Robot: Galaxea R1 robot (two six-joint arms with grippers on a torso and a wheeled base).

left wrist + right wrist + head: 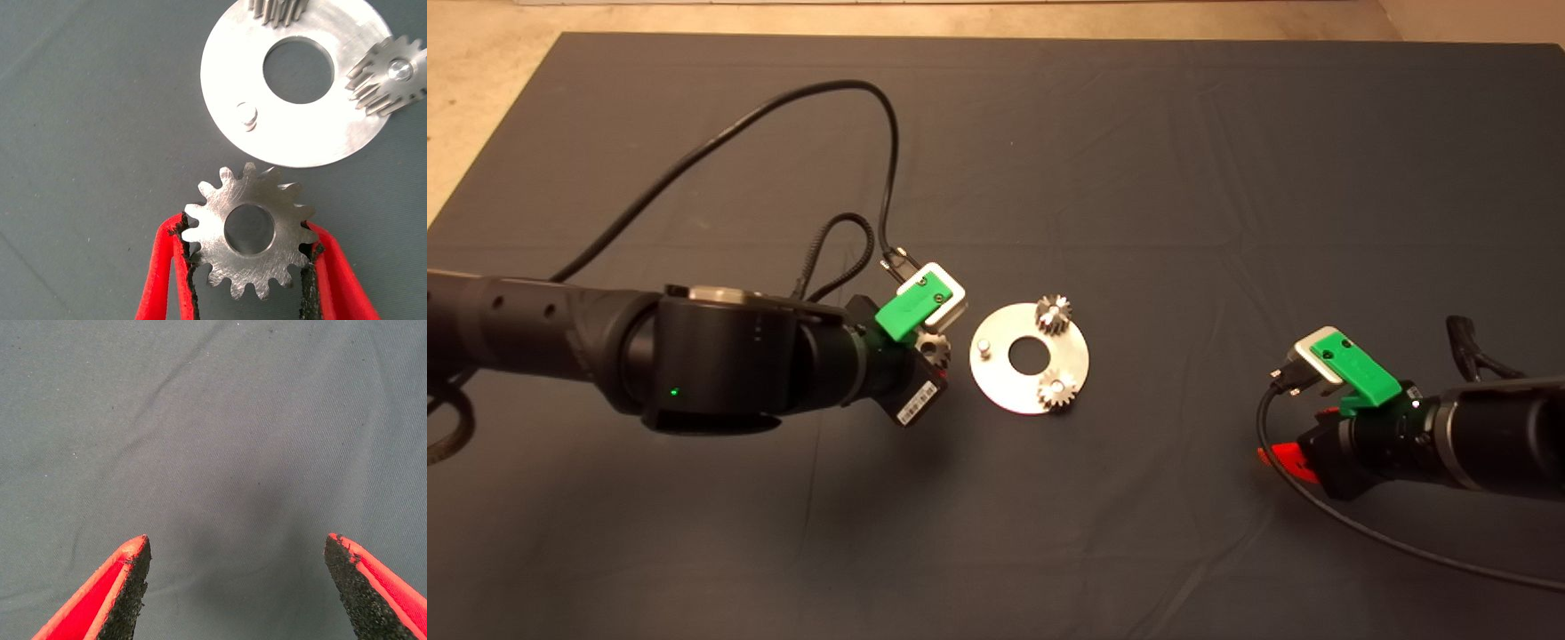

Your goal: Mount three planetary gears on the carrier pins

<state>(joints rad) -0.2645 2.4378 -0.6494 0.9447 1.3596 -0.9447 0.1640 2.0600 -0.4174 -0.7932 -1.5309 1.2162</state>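
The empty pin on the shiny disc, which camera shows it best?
The left wrist view: the bare carrier pin stands close and unhidden on the disc, just beyond the gear gripped in the left hand. The head view shows it as a tiny peg. The right wrist view shows only mat.

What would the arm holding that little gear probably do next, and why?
Probably carry the third gear over the bare pin and lower it on. The left gripper is shut on it just short of the disc; the other two pins already carry gears.
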